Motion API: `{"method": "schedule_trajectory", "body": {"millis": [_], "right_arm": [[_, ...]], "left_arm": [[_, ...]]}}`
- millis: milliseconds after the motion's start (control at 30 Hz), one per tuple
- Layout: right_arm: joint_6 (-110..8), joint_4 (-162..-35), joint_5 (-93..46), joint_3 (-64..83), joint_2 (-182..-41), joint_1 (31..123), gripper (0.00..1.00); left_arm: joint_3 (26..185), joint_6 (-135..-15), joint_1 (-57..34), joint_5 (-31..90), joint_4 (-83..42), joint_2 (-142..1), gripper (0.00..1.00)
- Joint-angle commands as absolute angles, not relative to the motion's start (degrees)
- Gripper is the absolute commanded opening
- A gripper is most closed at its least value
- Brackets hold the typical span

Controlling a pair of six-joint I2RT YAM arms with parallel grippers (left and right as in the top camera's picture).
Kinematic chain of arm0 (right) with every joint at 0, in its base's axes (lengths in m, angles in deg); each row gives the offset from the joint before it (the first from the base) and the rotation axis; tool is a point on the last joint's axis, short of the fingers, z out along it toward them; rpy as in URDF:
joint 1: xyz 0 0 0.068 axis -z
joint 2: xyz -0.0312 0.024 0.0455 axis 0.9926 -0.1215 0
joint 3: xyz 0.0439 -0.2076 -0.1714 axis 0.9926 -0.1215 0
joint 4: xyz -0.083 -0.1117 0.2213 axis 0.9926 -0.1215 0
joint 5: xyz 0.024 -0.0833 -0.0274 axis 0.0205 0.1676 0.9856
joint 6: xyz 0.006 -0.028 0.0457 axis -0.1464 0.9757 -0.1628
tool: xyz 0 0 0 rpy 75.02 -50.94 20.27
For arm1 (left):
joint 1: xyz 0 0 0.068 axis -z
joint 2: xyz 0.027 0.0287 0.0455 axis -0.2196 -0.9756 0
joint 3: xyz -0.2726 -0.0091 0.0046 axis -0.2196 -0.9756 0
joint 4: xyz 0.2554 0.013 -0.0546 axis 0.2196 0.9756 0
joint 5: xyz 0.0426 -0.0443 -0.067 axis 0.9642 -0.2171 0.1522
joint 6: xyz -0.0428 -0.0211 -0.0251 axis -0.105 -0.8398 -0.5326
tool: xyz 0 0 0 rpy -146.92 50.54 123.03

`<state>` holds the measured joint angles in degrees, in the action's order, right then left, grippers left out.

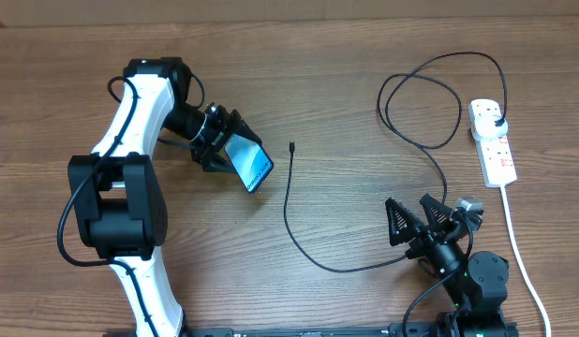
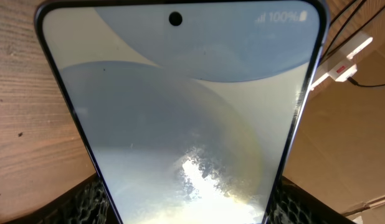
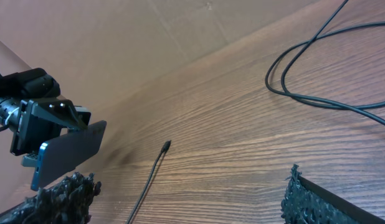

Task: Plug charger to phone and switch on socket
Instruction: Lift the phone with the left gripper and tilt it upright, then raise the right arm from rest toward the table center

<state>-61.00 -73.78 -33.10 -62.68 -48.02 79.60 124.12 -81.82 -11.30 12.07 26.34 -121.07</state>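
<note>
A: Gripping anything, the left gripper (image 1: 231,148)?
B: It is clamping the slim blue-screened phone (image 1: 252,164), tilted, over the wooden worktop's (image 1: 346,84) left half.
A: The right gripper (image 1: 416,218)?
B: Gaping wide, empty, near the front edge. The thin black charger cable (image 1: 288,201) is lying between them, running to the white power-strip socket (image 1: 494,148) by the far right corner.

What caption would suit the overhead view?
Left gripper holds the phone; charger tip lies loose on the table; right gripper open.
</note>
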Motion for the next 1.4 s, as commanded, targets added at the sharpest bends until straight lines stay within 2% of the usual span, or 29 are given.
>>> {"method": "schedule_trajectory", "body": {"millis": [0,133,900,1367], "right_arm": [[-61.24,-74.79,-33.67,-60.69,-48.17,79.49,1.00],[-61.24,-75.09,-33.65,-60.69,-48.17,79.49,1.00],[-61.22,-76.23,-33.41,-60.69,-48.17,79.51,1.00],[-61.24,-76.29,-33.41,-60.69,-48.19,79.51,1.00]], "left_arm": [[125.85,-80.77,-11.93,9.25,27.04,-120.80,0.66],[125.85,-81.51,-11.93,8.62,27.76,-120.80,0.65],[125.85,-90.93,-11.93,-11.82,33.75,-120.80,0.62],[125.85,-98.82,-11.93,-18.61,35.21,-120.80,0.59]]}}
